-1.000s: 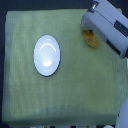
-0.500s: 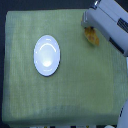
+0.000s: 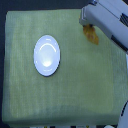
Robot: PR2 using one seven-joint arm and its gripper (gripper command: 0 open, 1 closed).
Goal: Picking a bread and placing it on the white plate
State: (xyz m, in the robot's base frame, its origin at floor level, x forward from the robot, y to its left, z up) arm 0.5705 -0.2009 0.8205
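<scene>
Gripper [image 3: 89,25] holding bread [image 3: 91,34] off the cloth at desk's far corner, exterior view's upper right; jaws closed on the bread. White plate [image 3: 47,55] sitting well apart on green cloth [image 3: 75,85], nothing lying on it.

You can see only part of the bread [image 3: 91,33]: its upper end is hidden under the gripper [image 3: 88,20], well apart from the white plate [image 3: 47,55]. The jaws are closed on the bread, and the arm beyond the bread is cut off by the picture's edge.
</scene>
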